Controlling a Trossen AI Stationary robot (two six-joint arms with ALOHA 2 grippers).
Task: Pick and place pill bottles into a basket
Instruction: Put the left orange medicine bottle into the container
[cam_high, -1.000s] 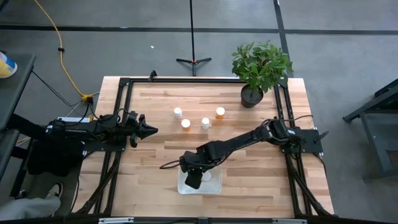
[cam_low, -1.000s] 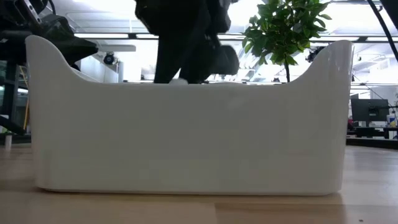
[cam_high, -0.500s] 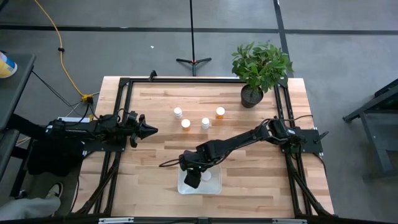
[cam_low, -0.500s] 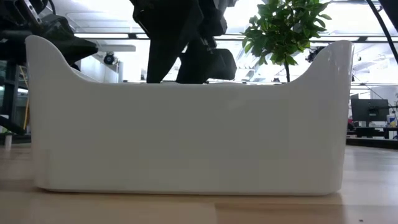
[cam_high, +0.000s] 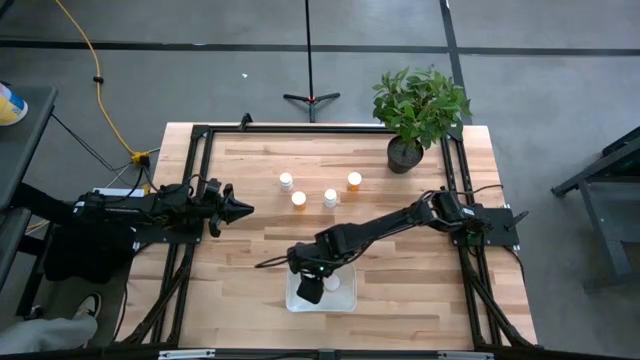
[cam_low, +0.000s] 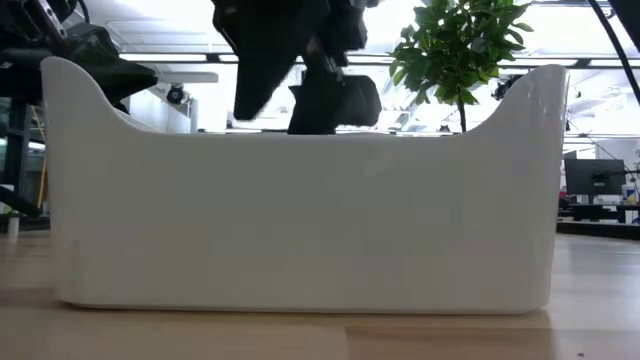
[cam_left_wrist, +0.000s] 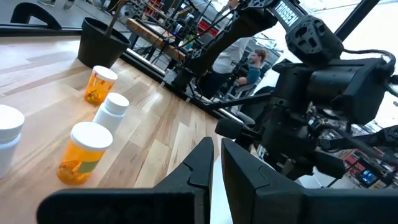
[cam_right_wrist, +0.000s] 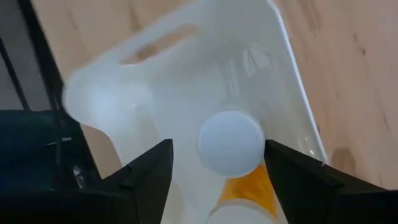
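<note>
1. Four pill bottles stand on the bare table behind the basket: one (cam_high: 286, 181) farthest left, one (cam_high: 298, 198) just right of it and nearer the basket, one (cam_high: 330, 197) beside that, and one (cam_high: 354, 180) farthest right.
2. In the basket (cam_high: 346, 301), at the table's front edge, a white cap (cam_high: 333, 282) shows beside the right arm; the right wrist view shows an orange bottle with a white cap (cam_right_wrist: 231, 142) standing on the basket floor, with a second cap (cam_right_wrist: 239, 215) touching it at the edge of the picture.
3. The right gripper (cam_high: 311, 291) hangs over the basket's left half, its fingers (cam_right_wrist: 145, 171) spread wide apart on either side of the capped bottle and clear of it, grasping nothing.
4. From the low view, the basket's white wall (cam_low: 300, 220) fills the picture and the dark arm (cam_low: 290, 60) rises above its rim.
5. The left gripper (cam_high: 243, 209) waits at the table's left side, well apart from the bottles, its fingers (cam_left_wrist: 198, 168) nearly together and empty.
6. A potted plant (cam_high: 418, 110) stands at the back right corner.
</note>
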